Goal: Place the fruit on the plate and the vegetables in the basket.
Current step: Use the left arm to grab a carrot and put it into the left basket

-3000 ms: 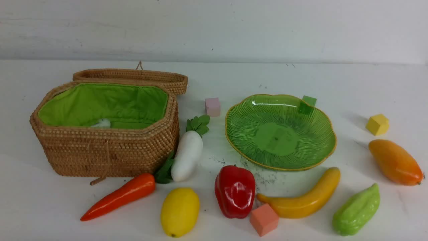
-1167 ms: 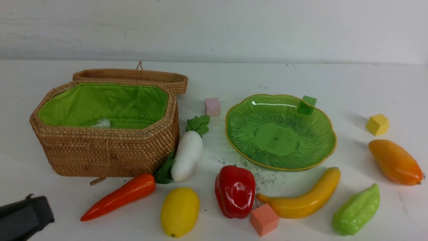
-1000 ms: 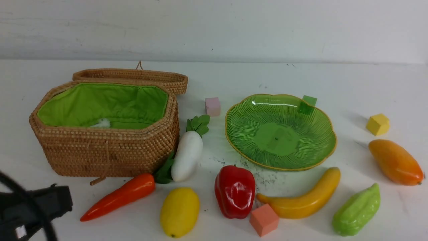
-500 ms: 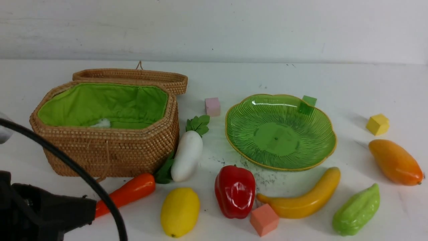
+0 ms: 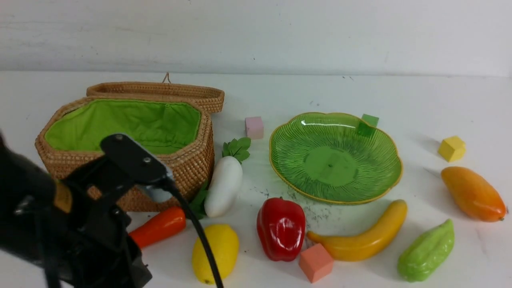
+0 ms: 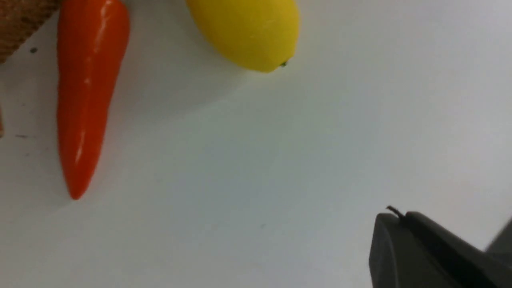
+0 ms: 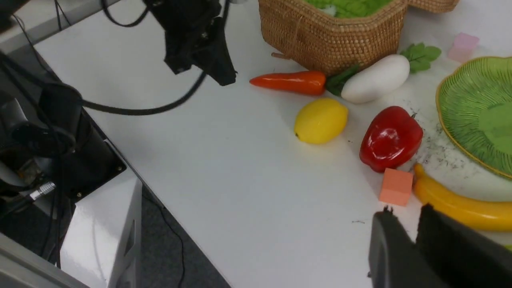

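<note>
Left gripper [image 7: 226, 78] (closed) has advanced near the carrot [image 7: 290, 82].

Robot lab bench: bare white table [image 5: 440, 100], loose cables [image 7: 140, 110], plain wall [image 5: 256, 36].

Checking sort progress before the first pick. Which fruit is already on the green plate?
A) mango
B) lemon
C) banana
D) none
D: the plate holds no fruit. The lemon, the banana and the mango all lie on the table around it.
</note>
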Controlling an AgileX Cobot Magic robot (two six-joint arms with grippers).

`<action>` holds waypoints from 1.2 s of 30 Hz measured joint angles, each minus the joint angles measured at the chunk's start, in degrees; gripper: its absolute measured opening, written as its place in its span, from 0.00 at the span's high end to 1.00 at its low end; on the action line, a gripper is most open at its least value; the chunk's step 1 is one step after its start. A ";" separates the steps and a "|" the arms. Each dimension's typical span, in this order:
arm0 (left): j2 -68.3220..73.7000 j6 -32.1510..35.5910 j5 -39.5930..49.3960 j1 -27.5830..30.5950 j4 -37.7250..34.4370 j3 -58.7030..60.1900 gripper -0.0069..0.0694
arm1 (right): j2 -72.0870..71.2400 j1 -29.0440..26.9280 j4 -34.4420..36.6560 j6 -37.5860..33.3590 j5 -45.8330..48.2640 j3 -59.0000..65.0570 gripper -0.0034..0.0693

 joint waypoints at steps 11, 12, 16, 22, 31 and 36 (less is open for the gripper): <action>14.45 -7.88 -11.45 0.00 17.66 0.19 0.36 | 0.00 0.00 -2.17 -0.12 0.31 0.00 0.78; 14.80 -8.17 -12.03 0.07 18.26 0.52 0.32 | 0.00 0.00 -2.17 -0.12 0.38 0.00 0.78; 16.19 -8.93 -19.06 3.02 20.13 4.30 0.21 | 0.00 0.00 -2.55 -0.18 0.57 0.00 0.78; 16.39 -7.06 -31.33 6.84 22.98 9.69 0.21 | 0.00 0.00 -2.79 -0.18 0.62 0.00 0.77; 21.65 -5.95 -35.75 6.90 29.30 10.61 0.26 | 0.00 0.00 -2.94 -0.24 0.62 0.00 0.77; 25.12 -8.77 -37.93 6.90 31.85 10.50 0.27 | 0.00 0.00 -1.51 -0.24 0.62 0.00 0.76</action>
